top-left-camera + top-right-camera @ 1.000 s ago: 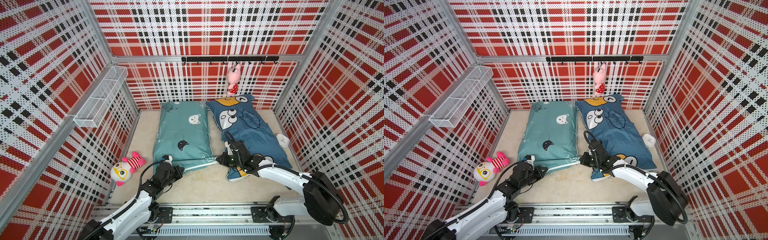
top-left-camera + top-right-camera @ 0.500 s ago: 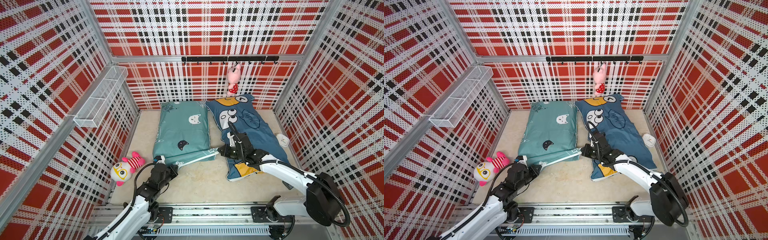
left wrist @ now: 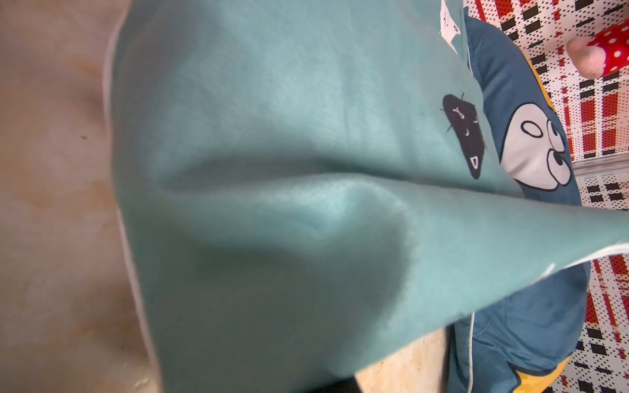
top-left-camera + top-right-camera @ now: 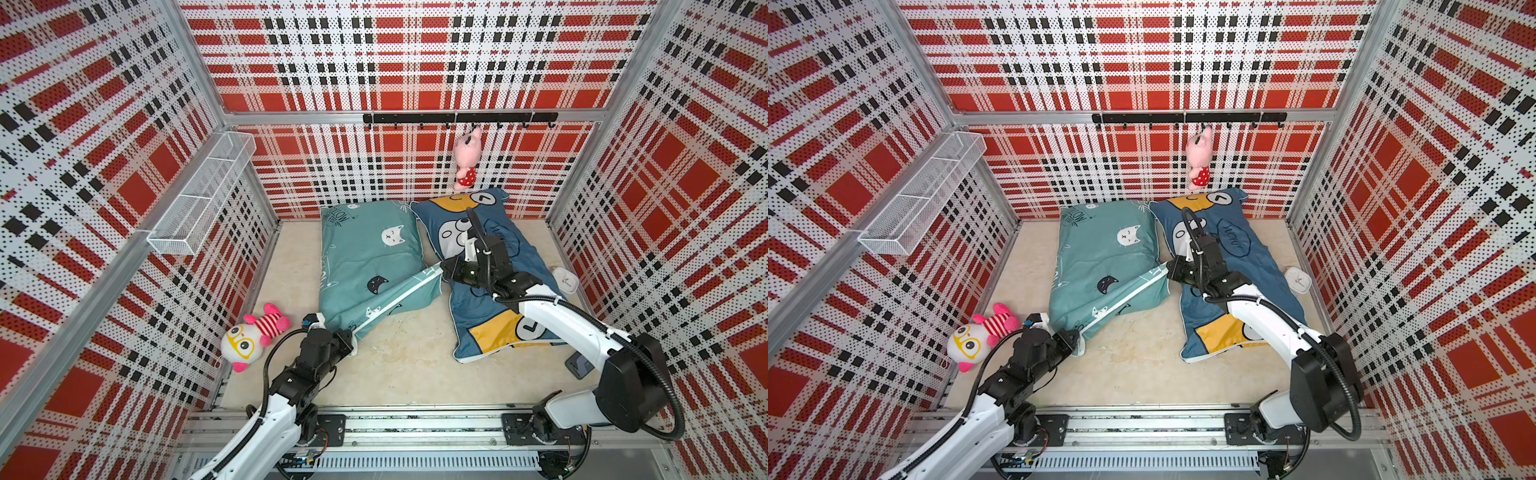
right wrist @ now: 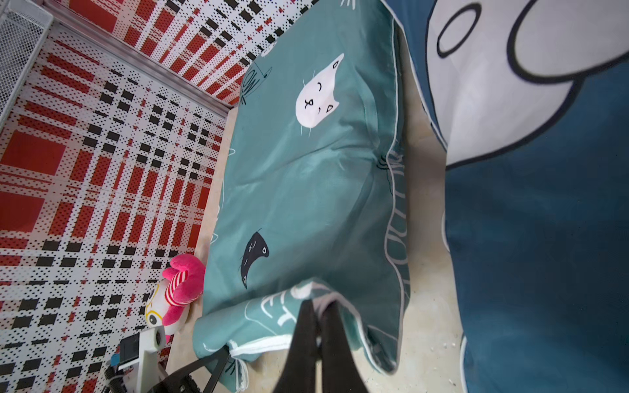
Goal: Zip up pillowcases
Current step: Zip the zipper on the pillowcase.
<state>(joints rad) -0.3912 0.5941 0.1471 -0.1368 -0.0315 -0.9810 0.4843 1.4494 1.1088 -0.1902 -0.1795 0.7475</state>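
Since a second ago we have drawn the teal pillowcase's near edge taut, the left gripper clamped on its left end and the right gripper on the right, beside the blue pillowcase. The left wrist view fills with stretched teal; in the right wrist view closed fingers pinch the corner, probably straightening the zipper line

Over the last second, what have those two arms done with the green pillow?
Each stayed clamped on an end of the green pillow's near edge. The right gripper carried its corner up and toward the back wall; the left gripper shifted only a little to the left, leaving that edge taut and slanted. The blue pillow and both plush toys stayed put.
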